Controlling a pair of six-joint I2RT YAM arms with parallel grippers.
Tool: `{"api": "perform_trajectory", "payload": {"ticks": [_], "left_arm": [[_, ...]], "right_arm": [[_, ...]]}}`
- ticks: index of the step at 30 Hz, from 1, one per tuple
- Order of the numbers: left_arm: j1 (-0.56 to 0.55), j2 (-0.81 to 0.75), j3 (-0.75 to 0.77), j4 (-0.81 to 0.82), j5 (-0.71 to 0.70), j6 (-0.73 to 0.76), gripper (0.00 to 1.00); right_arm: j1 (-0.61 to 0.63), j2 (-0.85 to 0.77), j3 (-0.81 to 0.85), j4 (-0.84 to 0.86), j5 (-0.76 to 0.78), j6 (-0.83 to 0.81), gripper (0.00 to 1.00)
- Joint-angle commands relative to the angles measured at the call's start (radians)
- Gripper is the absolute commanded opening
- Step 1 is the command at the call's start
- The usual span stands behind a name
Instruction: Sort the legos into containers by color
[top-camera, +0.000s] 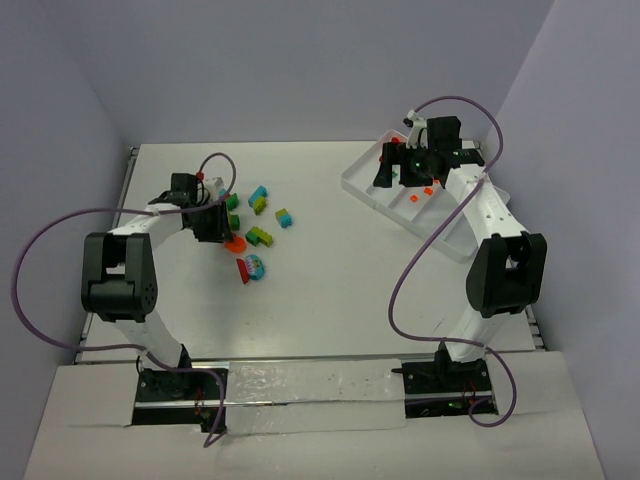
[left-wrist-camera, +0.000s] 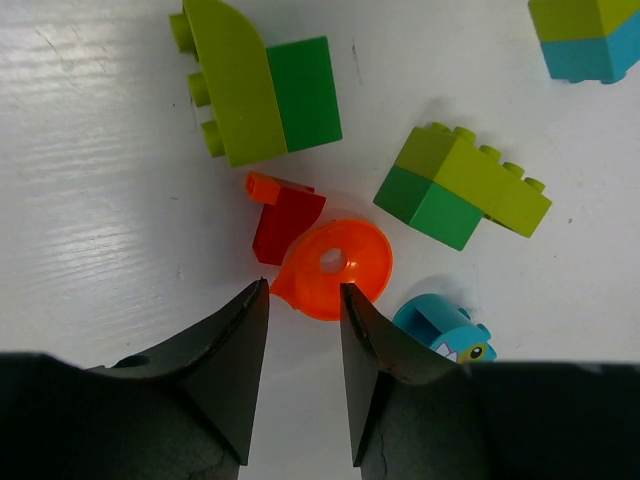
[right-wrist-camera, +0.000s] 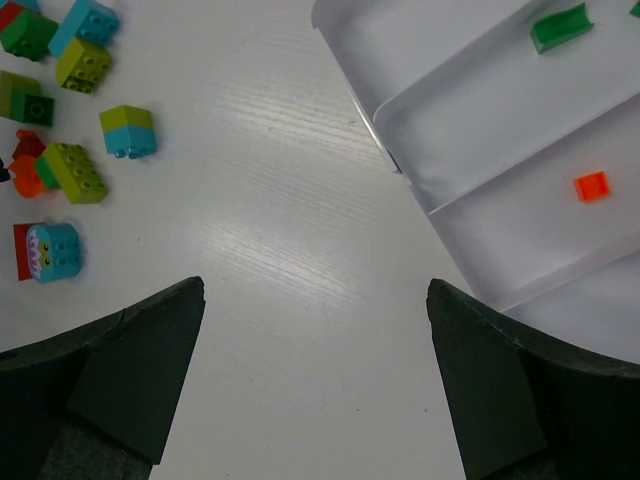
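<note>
**Tray holds green and orange pieces; most bricks lie loose on the counter**

The white tray (right-wrist-camera: 450, 60) sits at the far right of the counter (right-wrist-camera: 280, 250). Raised dividers split it into long compartments. In the right wrist view one compartment holds a green curved piece (right-wrist-camera: 560, 27), shaped like a short trough. The next holds a small flat orange square (right-wrist-camera: 591, 186). The orange one lies alone in the stretch that shows. The tray is smooth, glossy plastic with a rounded corner. In the top view the right arm hides part of it.

The right tool (right-wrist-camera: 315, 290) hangs over the tray, near its edge. Its dark fingers are spread wide with nothing between them.

The loose legos (top-camera: 260, 237) lie clustered on the left half of the counter, well apart from the tray. The left tool (left-wrist-camera: 303, 290) is low over them. Its wedge-shaped fingers (left-wrist-camera: 235, 370) stand close on either side of the pointed lip of an orange round piece (left-wrist-camera: 340, 262), a glossy disc with a hole in its middle. Whether they pinch it or only flank it, I cannot tell.

A red brick (left-wrist-camera: 290, 225) touches the disc's far edge. Near the disc lie a lime arch joined to a green block (left-wrist-camera: 260, 85), a studded lime-and-green block (left-wrist-camera: 460, 185) and a cyan piece with a printed eye (left-wrist-camera: 440, 335). The counter is white, with faint grain streaks and a soft sheen.
</note>
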Motion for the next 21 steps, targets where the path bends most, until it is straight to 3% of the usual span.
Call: {"api": "perform_trajectory", "payload": {"ticks": [1, 15, 18, 19, 21], "left_arm": [[0.0, 0.024, -0.009, -0.001, 0.041, -0.022, 0.43], [0.037, 0.067, -0.011, 0.008, 0.143, -0.04, 0.32], [0.037, 0.064, -0.015, 0.009, 0.141, -0.045, 0.41], [0.037, 0.061, -0.018, 0.014, 0.143, -0.045, 0.48], [0.037, 0.06, -0.022, 0.017, 0.149, -0.045, 0.51]], "right_arm": [[0.001, -0.015, 0.018, 0.027, -0.022, 0.007, 0.99], [0.016, -0.011, 0.01, 0.026, -0.078, 0.014, 0.98], [0.033, -0.011, 0.004, 0.026, -0.086, 0.011, 0.98], [0.036, -0.011, 0.002, 0.027, -0.087, 0.011, 0.99], [0.043, -0.01, -0.001, 0.027, -0.093, 0.012, 0.98]]}}
